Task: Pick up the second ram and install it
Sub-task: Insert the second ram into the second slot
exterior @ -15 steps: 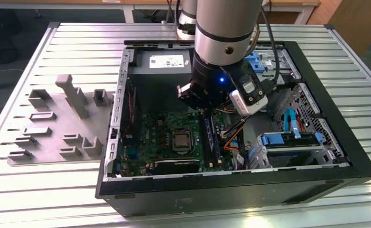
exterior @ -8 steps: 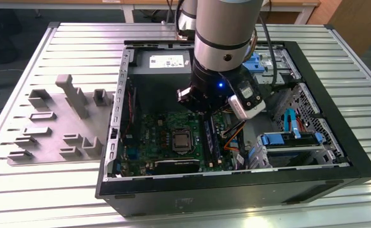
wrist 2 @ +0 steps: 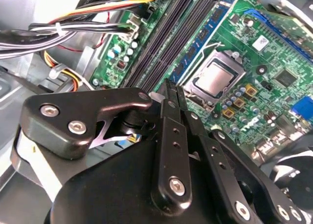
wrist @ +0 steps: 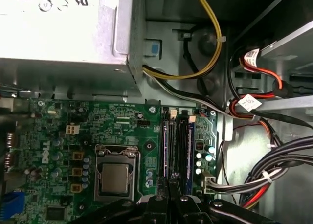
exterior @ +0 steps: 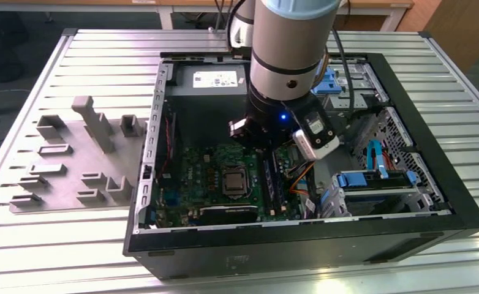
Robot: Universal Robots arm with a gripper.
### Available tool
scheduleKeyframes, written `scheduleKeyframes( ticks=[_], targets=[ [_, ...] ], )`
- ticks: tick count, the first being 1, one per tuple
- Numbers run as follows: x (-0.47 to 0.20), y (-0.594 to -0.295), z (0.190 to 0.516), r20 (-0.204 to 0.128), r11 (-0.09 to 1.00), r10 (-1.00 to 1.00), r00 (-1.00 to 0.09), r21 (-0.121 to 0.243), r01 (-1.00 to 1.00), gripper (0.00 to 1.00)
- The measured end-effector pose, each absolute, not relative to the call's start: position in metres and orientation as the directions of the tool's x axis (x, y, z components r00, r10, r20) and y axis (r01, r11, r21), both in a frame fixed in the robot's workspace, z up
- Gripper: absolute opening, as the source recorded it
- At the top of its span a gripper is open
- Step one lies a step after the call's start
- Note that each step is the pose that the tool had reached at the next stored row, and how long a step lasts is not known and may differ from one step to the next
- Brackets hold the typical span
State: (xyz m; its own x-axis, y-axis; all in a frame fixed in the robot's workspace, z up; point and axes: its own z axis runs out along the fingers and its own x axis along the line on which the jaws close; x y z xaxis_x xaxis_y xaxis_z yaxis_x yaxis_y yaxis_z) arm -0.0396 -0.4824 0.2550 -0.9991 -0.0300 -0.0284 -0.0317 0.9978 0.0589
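Hanging over memory slots [wrist: 177, 145], pinched claw [wrist 2: 168, 88]; exterior view's grey tray [exterior: 68, 165].

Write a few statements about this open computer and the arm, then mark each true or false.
1. The computer case lies open on a slatted metal table. True.
2. The gripper hangs over the gray tray. False: it is inside the case, at the motherboard's memory slots.
3. A cooler covers the processor. False: its metal top is bare.
4. The gray tray sits outside the case, at the exterior view's left. True.
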Motion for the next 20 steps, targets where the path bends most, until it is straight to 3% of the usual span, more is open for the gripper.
scheduleKeyframes(
  ticks=[20],
  targets=[
    [-0.034, -0.484, 0.238, -0.028, 0.998, -0.030, -0.999, 0.060, -0.031, 0.12]
  ],
)
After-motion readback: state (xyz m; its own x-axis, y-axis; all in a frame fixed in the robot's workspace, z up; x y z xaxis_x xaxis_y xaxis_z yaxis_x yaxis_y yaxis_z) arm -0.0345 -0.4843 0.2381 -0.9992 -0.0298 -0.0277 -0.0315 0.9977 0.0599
